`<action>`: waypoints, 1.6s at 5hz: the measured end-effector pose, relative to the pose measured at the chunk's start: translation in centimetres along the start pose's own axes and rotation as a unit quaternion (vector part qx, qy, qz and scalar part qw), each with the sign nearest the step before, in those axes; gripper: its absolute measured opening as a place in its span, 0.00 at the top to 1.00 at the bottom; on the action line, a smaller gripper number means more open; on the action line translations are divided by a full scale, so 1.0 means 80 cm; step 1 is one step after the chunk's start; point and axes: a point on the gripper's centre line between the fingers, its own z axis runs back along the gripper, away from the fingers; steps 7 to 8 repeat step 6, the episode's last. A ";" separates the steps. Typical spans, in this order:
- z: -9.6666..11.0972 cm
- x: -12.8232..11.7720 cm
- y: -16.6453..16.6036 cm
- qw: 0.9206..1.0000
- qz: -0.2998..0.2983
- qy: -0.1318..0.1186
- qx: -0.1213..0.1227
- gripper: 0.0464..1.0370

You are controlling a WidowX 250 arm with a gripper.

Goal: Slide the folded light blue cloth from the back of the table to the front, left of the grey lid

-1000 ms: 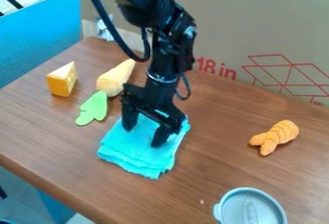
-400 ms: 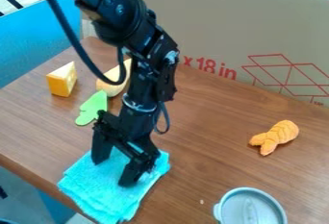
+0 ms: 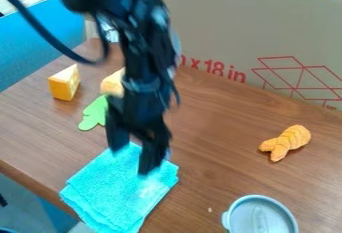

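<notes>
The black gripper (image 3: 131,161) hangs over the back part of a folded turquoise cloth (image 3: 113,194), its two fingers spread apart with nothing seen between them. Whether the fingertips touch the cloth I cannot tell. The cloth lies at the table's front left edge. Just behind and left of the gripper is a flat green leaf-shaped piece (image 3: 95,113), beside a pale yellow cone-shaped toy (image 3: 113,84) partly hidden by the arm.
A toy cheese wedge (image 3: 64,83) stands at the back left of the table (image 3: 227,127). An orange shrimp-like toy (image 3: 287,142) lies at the right. Near the front is a round grey lidded container (image 3: 260,216). A cardboard panel (image 3: 227,22) borders the back.
The cloth has shifted toward the front left with the gripper over it. Since then the gripper has moved up and slightly right, while the cloth stayed down.
</notes>
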 end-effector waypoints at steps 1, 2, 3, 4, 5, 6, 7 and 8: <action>0.035 0.012 0.021 0.997 0.032 -0.063 -0.013 0.04; 0.049 0.019 0.027 0.997 0.037 -0.072 -0.013 0.04; 0.043 0.023 0.032 0.999 0.035 -0.034 -0.005 0.04; 0.042 0.022 0.032 0.999 0.037 -0.030 -0.005 0.04; 0.042 0.022 0.032 0.999 0.037 -0.029 -0.005 0.04; 0.042 0.022 0.032 0.999 0.039 -0.029 -0.005 0.04; 0.042 0.022 0.032 0.999 0.039 -0.029 -0.005 0.04; 0.042 0.022 0.032 0.999 0.039 -0.029 -0.005 0.04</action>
